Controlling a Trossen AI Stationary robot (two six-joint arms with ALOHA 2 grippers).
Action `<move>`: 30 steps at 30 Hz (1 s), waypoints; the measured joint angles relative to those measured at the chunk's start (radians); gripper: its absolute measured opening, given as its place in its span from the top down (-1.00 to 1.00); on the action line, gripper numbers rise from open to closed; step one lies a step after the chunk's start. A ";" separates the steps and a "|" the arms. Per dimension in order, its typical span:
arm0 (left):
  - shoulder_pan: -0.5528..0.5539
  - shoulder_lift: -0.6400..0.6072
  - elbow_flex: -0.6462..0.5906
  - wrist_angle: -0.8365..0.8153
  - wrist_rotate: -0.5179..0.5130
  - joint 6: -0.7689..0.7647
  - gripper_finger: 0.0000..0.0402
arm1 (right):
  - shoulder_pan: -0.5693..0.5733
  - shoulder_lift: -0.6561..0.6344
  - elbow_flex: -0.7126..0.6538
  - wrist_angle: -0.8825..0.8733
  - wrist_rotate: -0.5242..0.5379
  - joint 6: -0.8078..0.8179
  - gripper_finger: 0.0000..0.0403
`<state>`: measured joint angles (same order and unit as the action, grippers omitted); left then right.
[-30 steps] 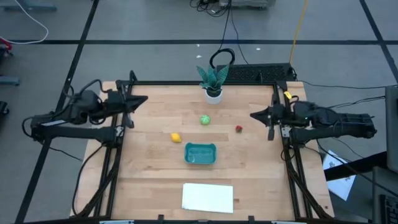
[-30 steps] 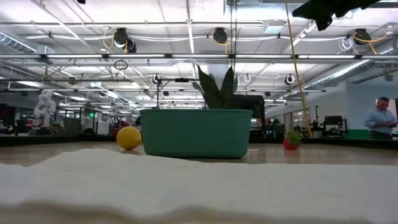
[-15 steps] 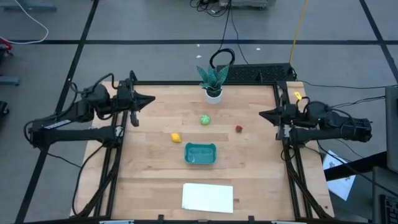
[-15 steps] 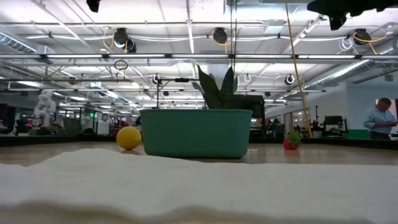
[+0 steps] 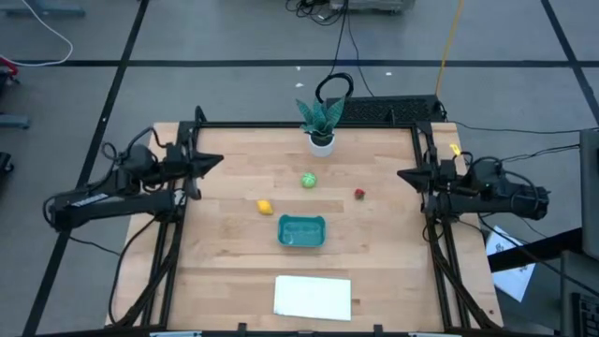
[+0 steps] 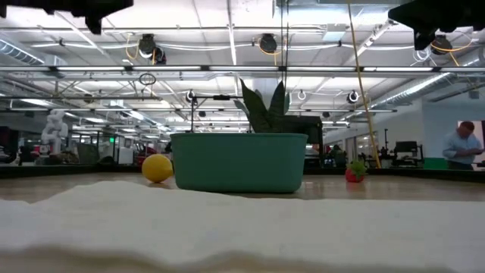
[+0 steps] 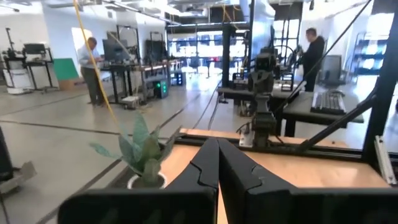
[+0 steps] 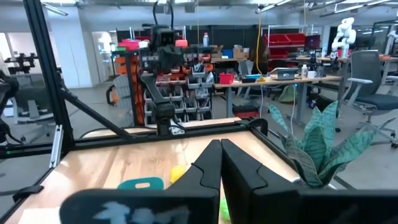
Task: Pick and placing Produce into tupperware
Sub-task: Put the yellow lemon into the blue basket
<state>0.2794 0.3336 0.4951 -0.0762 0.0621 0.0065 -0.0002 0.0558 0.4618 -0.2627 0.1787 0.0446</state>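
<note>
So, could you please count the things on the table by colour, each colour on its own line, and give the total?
Yellow: 1, the lemon
Green: 2, the round green piece and the potted plant
Red: 1, the red piece
Teal: 1, the tupperware
White: 1, the flat sheet
Total: 6

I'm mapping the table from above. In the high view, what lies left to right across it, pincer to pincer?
Left pincer → lemon → tub → red piece → right pincer. The green piece, plant and white sheet overlap the tub's span, so they are left out.
</note>
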 joint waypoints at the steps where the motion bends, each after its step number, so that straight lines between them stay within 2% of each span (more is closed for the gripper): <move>1: 0.000 -0.016 -0.025 0.018 0.010 -0.007 0.99 | 0.000 -0.006 -0.005 0.001 0.000 0.003 1.00; 11: 0.000 -0.093 -0.205 0.086 0.046 -0.027 1.00 | 0.000 -0.031 -0.066 0.014 0.000 0.034 1.00; 19: 0.003 -0.092 -0.353 0.268 0.070 -0.006 1.00 | 0.000 -0.032 -0.216 0.260 -0.001 0.002 1.00; 25: 0.003 -0.090 -0.360 0.223 0.070 -0.009 1.00 | 0.000 -0.032 -0.234 0.297 -0.001 -0.012 1.00; 30: 0.003 -0.032 -0.325 0.209 0.070 0.005 1.00 | 0.000 -0.032 -0.234 0.288 -0.001 -0.015 1.00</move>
<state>0.2821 0.3013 0.1701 0.1325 0.1318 0.0115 -0.0002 0.0242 0.2279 0.0254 0.1780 0.0295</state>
